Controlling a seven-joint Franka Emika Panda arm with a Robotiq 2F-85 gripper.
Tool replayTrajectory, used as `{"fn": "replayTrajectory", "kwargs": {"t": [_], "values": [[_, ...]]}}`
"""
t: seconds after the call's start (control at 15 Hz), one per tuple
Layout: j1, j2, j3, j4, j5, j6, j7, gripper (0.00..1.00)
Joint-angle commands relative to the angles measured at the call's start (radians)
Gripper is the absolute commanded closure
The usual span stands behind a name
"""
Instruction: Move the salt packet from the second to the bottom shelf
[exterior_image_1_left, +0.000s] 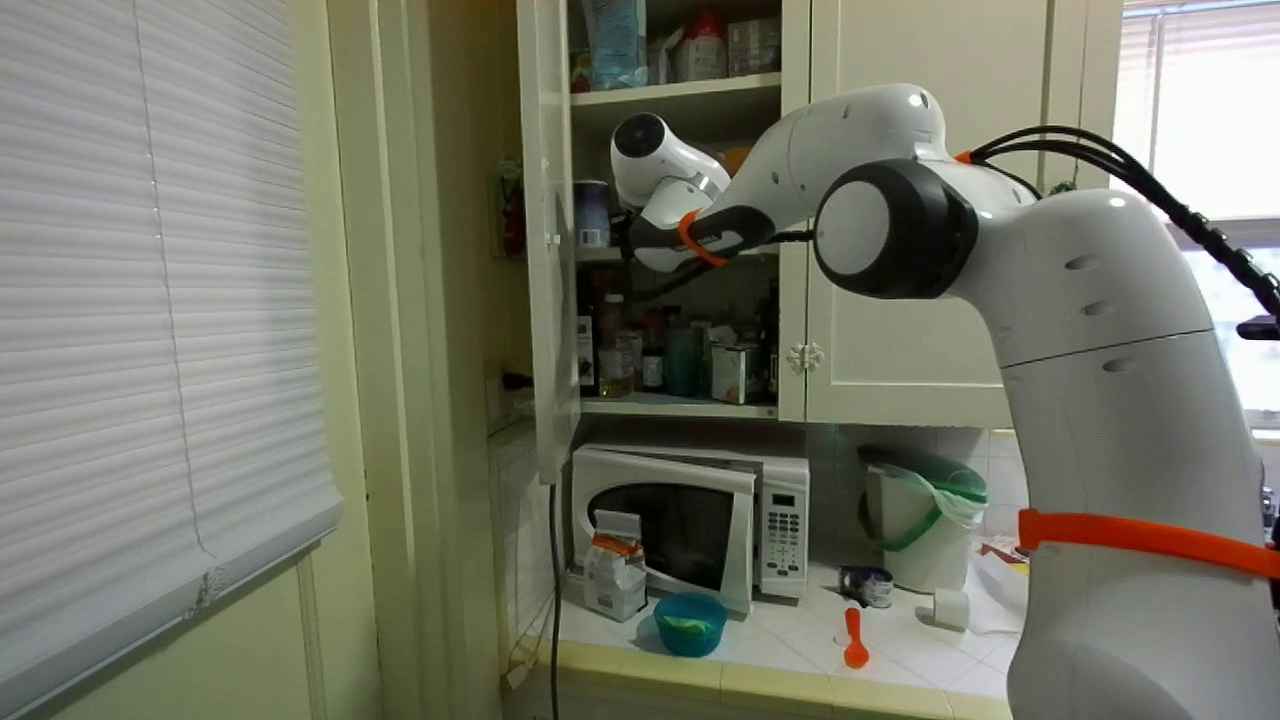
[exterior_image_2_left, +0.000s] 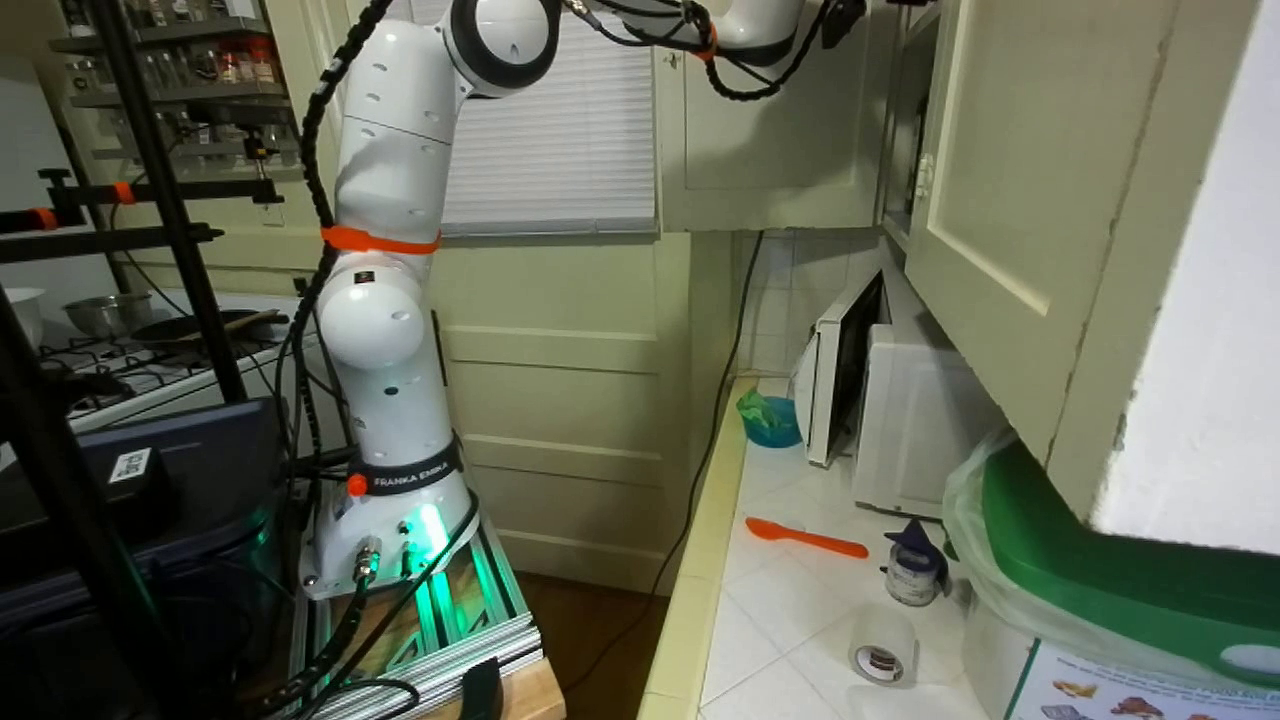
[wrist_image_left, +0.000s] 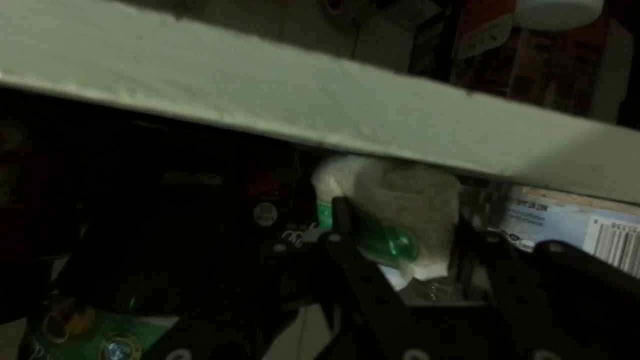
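The wrist view stands upside down and is dark. A white packet with a green band, likely the salt packet (wrist_image_left: 405, 192), is at the front edge of the second shelf (wrist_image_left: 280, 95), which also shows in an exterior view (exterior_image_1_left: 597, 255). My gripper (wrist_image_left: 402, 215) has its fingers spread about the packet's width. The left-hand finger overlaps the packet's corner; the other lies along its opposite edge. I cannot tell whether they press on it. In an exterior view the wrist hides gripper and packet. The bottom shelf (exterior_image_1_left: 690, 409) holds dark bottles and jars.
A package with a barcode (wrist_image_left: 575, 225) stands close beside the packet, with dark bags on its other side. The cupboard door (exterior_image_1_left: 548, 240) stands open near the arm. Below are a microwave (exterior_image_1_left: 690, 520) with its door ajar, a blue bowl (exterior_image_1_left: 690, 625) and an orange spoon (exterior_image_1_left: 854, 640).
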Motion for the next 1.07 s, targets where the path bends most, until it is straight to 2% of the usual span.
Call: {"fn": "replayTrajectory", "kwargs": {"t": [0.0,0.13,0.2,0.53,1.0], "values": [[-0.002,-0.006,0.012,-0.004,0.034,-0.018,-0.028,0.88],[-0.005,-0.022,0.016,-0.025,0.048,-0.011,-0.037,0.99],[-0.005,-0.03,0.018,-0.037,0.054,-0.008,-0.043,0.95],[-0.006,-0.068,0.025,-0.09,0.074,0.002,-0.05,0.95],[-0.042,-0.148,0.036,-0.224,0.163,0.075,-0.124,0.95]]}}
